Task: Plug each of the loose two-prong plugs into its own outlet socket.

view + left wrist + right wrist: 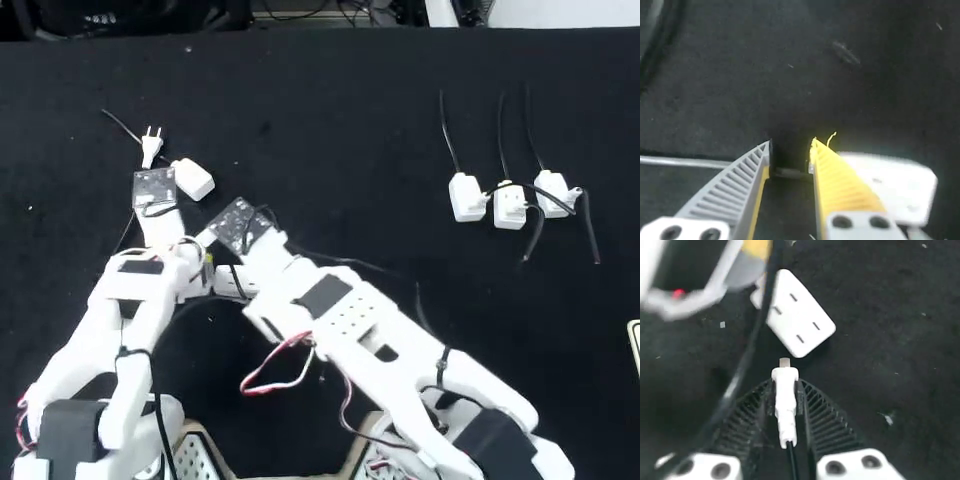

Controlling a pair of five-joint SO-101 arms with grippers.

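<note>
On the black table the job looks partly done. Well off to one side, three white outlet blocks sit in a row with black cords around them. From the high view they seem to have plugs in them already, though that is too small to be sure.

The work left is by the two arms. A fourth outlet block lies just beside the left gripper. In the right wrist view its slotted face is bare, with nothing in it.

The right gripper is pinching a white plug by its body. The metal tip points at that block but stops short of the slots, so this plug has yet to go in.

I cannot tell whether the left gripper holds anything.

A second loose plug lies untouched on the table just beyond the left gripper, prongs bare, and is also left to do.
</note>
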